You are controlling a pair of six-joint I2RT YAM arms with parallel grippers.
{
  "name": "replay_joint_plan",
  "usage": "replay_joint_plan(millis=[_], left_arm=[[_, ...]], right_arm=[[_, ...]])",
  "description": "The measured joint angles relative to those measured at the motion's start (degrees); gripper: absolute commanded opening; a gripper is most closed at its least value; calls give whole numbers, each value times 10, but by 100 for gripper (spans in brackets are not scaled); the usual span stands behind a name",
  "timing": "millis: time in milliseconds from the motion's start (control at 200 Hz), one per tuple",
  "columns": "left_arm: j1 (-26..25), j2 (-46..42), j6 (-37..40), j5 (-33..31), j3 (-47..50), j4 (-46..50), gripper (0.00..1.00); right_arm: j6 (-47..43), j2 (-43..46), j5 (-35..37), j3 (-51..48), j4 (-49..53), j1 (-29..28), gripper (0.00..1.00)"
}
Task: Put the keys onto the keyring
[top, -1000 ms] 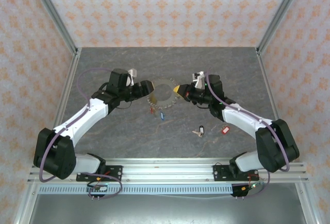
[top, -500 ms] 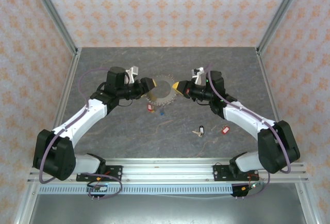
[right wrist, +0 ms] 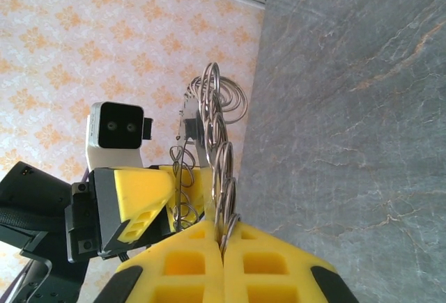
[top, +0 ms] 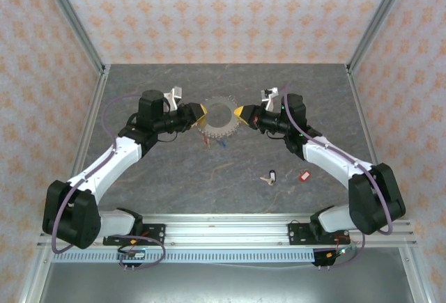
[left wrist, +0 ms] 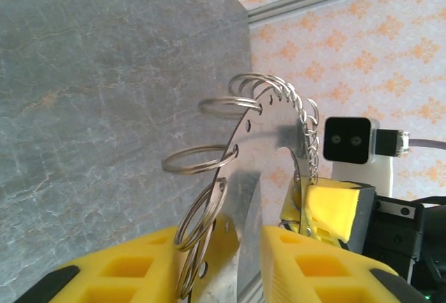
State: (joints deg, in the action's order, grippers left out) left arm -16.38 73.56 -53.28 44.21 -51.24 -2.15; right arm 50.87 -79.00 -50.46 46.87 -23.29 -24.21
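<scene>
The large round grey-tan metal keyring (top: 209, 129) is hanging above the far middle of the grey marbled surface (top: 160, 177), spanning the gap between the two arms. Up close the keyring (left wrist: 272, 118) is reading as a thin flat plate with small wire loops threaded through holes along its rim. It is probably behaving as stiff, light and slick, while the loops are likely springing and swivelling under any push. The flat plate between loops is looking like the sound place to pinch.

The left gripper (top: 200, 115) is closing on one edge, with the plate sitting between its yellow fingers (left wrist: 139, 272). The right gripper (top: 239, 113) is pressing its fingers together on the opposite edge (right wrist: 223, 244).

A tiny red-headed key (top: 207, 141) and a blue-headed key (top: 223, 143) are showing just below the ring. I cannot tell whether they are dangling from it or lying on the surface. A black-headed key (top: 271, 176) and another red-headed key (top: 304, 175) are lying well apart from the ring, nearer the right arm.

The loops' split ends are too fine to make out. The left gripper's pad contact is being cut off by the frame edge.
</scene>
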Motion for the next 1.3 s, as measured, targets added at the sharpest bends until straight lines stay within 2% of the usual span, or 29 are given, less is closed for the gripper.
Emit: replay_joint_plan(millis=[55,125,190,270,325,460,515,631,716,786,886,936,1031,1166,1301], left_arm=[[0,0,-7,2,0,-5,25],[0,-1,-12,5,0,-10,22],[0,-3,-14,6,0,-14,15],[0,-10,-15,9,0,-18,13],[0,-17,-16,8,-1,-19,9],[0,-26,-15,7,-2,-20,0],[0,-28,-15,5,-2,-20,0],[0,-38,-12,-3,-1,-21,0],[0,-47,-13,-10,0,-35,0],[0,-50,-15,-14,1,-54,0],[0,-56,-21,-18,9,-81,0],[0,-60,-22,-22,14,-91,0],[0,-72,-22,-29,20,-102,0],[0,-93,-22,-36,23,-126,0],[-1,-109,-21,-42,23,-158,0]], right_arm=[[2,0,0,0,-3,0,0],[4,0,-2,0,-6,2,2],[5,0,-2,2,-7,3,5],[6,0,-2,4,-5,5,5],[6,0,-3,6,-5,5,12],[2,2,-1,10,-2,4,18],[-4,7,6,10,6,3,21],[-24,32,32,10,36,3,43],[-41,56,56,10,55,2,44],[-54,77,78,10,72,2,50],[-82,114,122,7,102,2,51],[-97,140,149,2,116,2,57],[-142,196,187,-19,122,3,55],[-234,273,205,-68,102,-1,44],[-333,296,220,-84,97,-31,34]])
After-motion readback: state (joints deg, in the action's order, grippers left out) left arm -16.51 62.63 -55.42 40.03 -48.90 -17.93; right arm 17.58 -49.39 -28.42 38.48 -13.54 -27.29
